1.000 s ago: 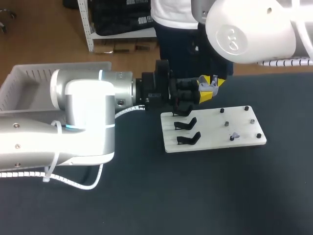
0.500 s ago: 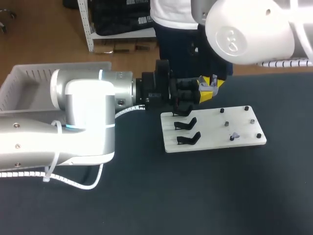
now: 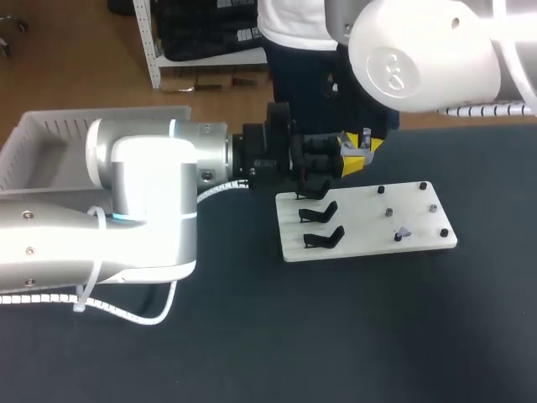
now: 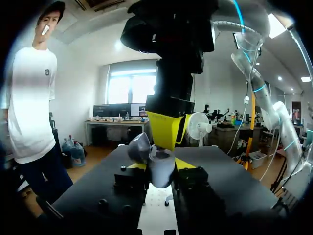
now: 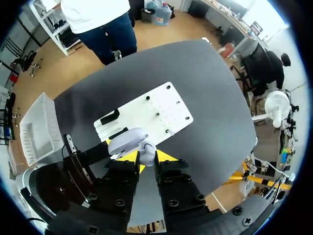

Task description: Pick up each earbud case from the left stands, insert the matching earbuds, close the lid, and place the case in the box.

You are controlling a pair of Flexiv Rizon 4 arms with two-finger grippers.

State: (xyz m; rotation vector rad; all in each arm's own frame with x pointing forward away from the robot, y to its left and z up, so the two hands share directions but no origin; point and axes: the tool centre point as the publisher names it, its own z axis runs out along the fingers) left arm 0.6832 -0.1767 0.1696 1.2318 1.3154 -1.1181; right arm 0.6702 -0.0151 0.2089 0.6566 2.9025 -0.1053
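Grey earbud case tight in left end effector; state of right end effector unclear.

Black table, white board
Black stands; pale grey earbud case; right claw black, tipped yellow; white box.

- No words or numbers show clearly enough for me to read on my own arms;
- the round cap of my right arm bears a small raised mark in the head view; I can make out no letters in it;
- the white board and the table show me no label, number or sign.
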